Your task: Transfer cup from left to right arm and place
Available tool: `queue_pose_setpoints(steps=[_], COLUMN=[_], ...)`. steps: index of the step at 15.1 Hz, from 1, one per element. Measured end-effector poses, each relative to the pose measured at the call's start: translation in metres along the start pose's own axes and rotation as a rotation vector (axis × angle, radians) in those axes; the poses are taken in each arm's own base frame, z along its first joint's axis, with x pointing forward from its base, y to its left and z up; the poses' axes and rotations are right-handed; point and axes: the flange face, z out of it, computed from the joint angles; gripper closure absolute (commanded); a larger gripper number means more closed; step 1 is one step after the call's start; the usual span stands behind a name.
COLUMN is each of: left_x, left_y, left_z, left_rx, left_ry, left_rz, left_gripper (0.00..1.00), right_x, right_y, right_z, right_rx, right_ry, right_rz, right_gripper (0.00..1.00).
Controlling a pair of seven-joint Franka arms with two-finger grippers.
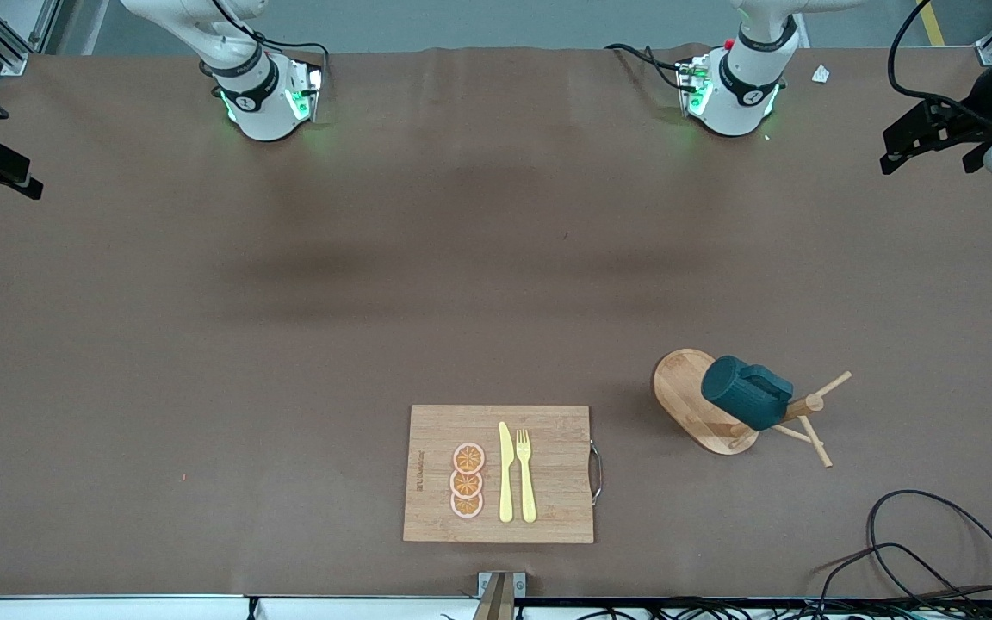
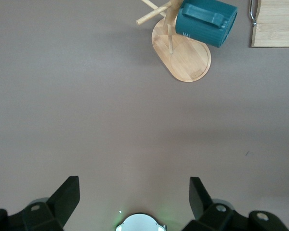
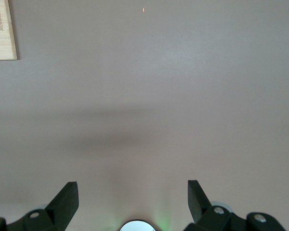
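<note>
Nearest the front camera lies one rectangular wooden cutting board (image 1: 500, 474) carrying three orange slices (image 1: 467, 480), one yellow knife (image 1: 505, 473) and one yellow fork (image 1: 526, 475). Beside it, one dark teal ribbed cup (image 1: 746, 392) hangs on one wooden peg rack (image 1: 724, 413).

Left wrist view: the left gripper (image 2: 134, 204) hovers wide open, empty, well apart from the cup (image 2: 205, 22).

Right wrist view: the right gripper (image 3: 133, 202) hovers wide open, empty, over the bare brown table (image 3: 173, 96).

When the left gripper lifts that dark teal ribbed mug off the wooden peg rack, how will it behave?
The dark teal ribbed mug looks rigid; its ribs should aid grip. Hanging tilted on the wooden peg rack, it may snag and tip the rack. Laid sideways, it would probably roll.
</note>
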Motion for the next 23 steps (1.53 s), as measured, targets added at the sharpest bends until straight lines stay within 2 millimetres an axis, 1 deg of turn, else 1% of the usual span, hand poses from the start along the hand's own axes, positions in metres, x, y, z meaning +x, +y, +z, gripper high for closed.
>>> queue_pose_setpoints(steps=[7, 10, 12, 14, 17, 20, 23], left_x=[0.005, 0.013, 0.026, 0.043, 0.065, 0.084, 0.108], left_y=[0.0, 0.001, 0.004, 0.009, 0.018, 0.032, 0.038], left_z=[0.001, 0.002, 0.009, 0.02, 0.033, 0.043, 0.059], left_rx=[-0.002, -0.006, -0.026, -0.075, -0.142, -0.195, -0.236], left_ry=[0.033, 0.067, 0.093, 0.113, 0.106, 0.079, 0.095], left_rz=[0.0, -0.01, -0.044, -0.125, -0.256, -0.338, -0.41], left_gripper=[0.0, 0.0, 0.0, 0.0, 0.0, 0.0, 0.0], right_x=[0.0, 0.0, 0.0, 0.0, 0.0, 0.0, 0.0], right_y=[0.0, 0.0, 0.0, 0.0, 0.0, 0.0, 0.0], right_z=[0.0, 0.0, 0.0, 0.0, 0.0, 0.0, 0.0], right_rx=[0.0, 0.0, 0.0, 0.0, 0.0, 0.0, 0.0], right_ry=[0.0, 0.0, 0.0, -0.001, -0.001, -0.001, -0.001], right_rz=[0.0, 0.0, 0.0, 0.0, 0.0, 0.0, 0.0], right_gripper=[0.0, 0.0, 0.0, 0.0, 0.0, 0.0, 0.0])
